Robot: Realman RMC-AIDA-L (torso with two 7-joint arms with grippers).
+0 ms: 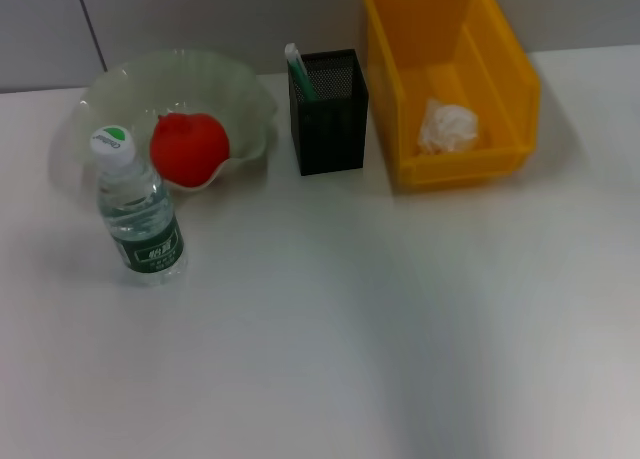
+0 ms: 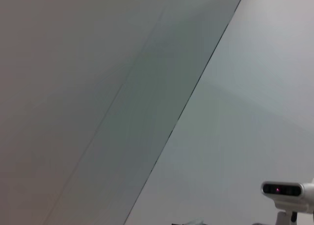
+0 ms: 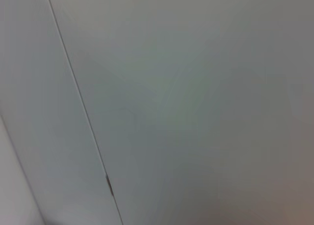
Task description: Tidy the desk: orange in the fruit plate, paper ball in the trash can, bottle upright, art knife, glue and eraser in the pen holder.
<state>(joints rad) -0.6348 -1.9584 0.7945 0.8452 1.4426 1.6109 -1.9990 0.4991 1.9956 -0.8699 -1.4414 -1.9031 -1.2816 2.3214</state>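
Upright now: clear bottle (image 1: pixel 142 215), green-dotted white cap, dark green label; pincers unseen.

Bench (image 1: pixel 380 359): plain white top, smooth and matte, filling most of the head view up to the back wall.
Back wall (image 1: pixel 200 19): pale grey panels along the far edge of the bench, with a thin dark vertical seam (image 1: pixel 90 24) near the left.
Left wrist view: flat grey-white panels (image 2: pixel 88 87) crossed by a dark diagonal seam (image 2: pixel 196 83); a small white camera unit (image 2: pixel 287 193) near one corner.
Right wrist view: grey panels (image 3: pixel 196 97) split by a thin seam (image 3: pixel 78 87).
Light: soft, even, with faint shadows on the bench.
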